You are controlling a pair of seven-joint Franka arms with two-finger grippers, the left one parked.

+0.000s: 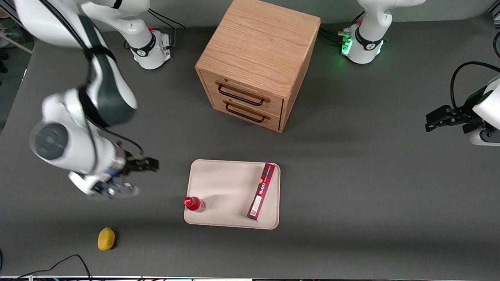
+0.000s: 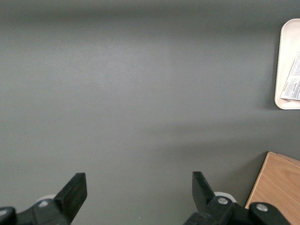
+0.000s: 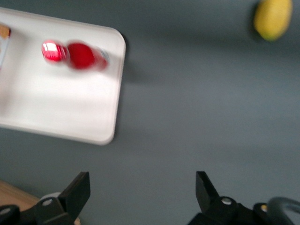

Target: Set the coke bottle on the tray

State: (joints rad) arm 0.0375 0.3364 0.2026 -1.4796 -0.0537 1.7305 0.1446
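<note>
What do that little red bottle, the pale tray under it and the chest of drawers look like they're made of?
The coke bottle looks like glossy plastic: it glints, with a clear base. The tray seems matte cream plastic, smooth, with rounded corners and a moulded rim, though I can't be sure. The drawer cabinet is light wood with visible grain and dark, likely metal, handles. The open pincer hangs over bare table beside the tray.

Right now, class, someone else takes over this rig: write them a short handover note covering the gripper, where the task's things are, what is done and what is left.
Gripper: open, holding nothing, above the bare table beside the tray, toward the working arm's end.
Coke bottle: upright on the tray, at the corner nearest the front camera and the gripper.
Also on the tray: a dark-red box. A lemon lies on the table, nearer the front camera.
Done: bottle placed and released.
Left: nothing beyond parking the arm.
</note>
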